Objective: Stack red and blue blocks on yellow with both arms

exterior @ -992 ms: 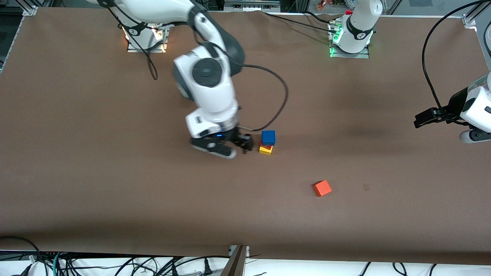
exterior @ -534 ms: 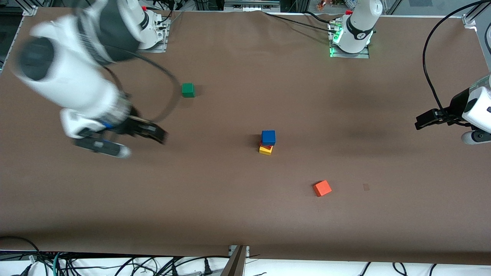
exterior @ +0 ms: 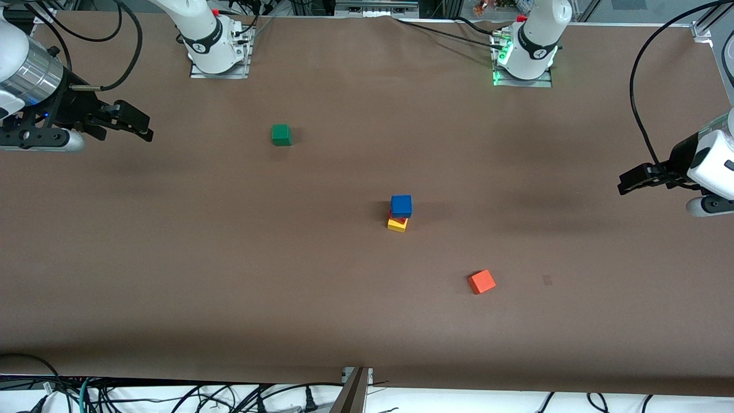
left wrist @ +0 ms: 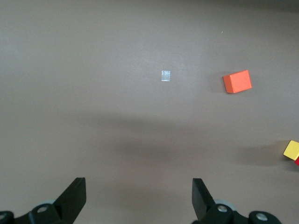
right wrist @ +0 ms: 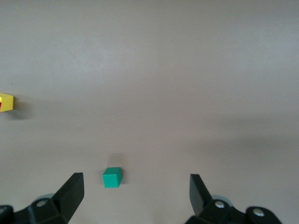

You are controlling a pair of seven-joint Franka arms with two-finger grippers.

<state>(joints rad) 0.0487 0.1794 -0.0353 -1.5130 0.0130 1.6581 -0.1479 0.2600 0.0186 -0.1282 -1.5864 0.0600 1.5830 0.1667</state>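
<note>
In the front view the blue block (exterior: 401, 205) sits on top of the red block (exterior: 393, 218), which sits on the yellow cube (exterior: 397, 225), a three-high stack at the table's middle. The yellow cube also shows at the edge of the left wrist view (left wrist: 291, 150) and the right wrist view (right wrist: 6, 101). My right gripper (exterior: 137, 127) is open and empty, up at the right arm's end of the table. My left gripper (exterior: 626, 183) is open and empty, up at the left arm's end. Both are well away from the stack.
A green cube (exterior: 281, 135) lies farther from the front camera than the stack, toward the right arm's end. It also shows in the right wrist view (right wrist: 112, 177). An orange cube (exterior: 481, 281) lies nearer, toward the left arm's end. It also shows in the left wrist view (left wrist: 237, 81).
My right arm has swung away from beside the stack to its own end of the table and risen. The green cube has come into sight. The stack and left arm have not moved.
</note>
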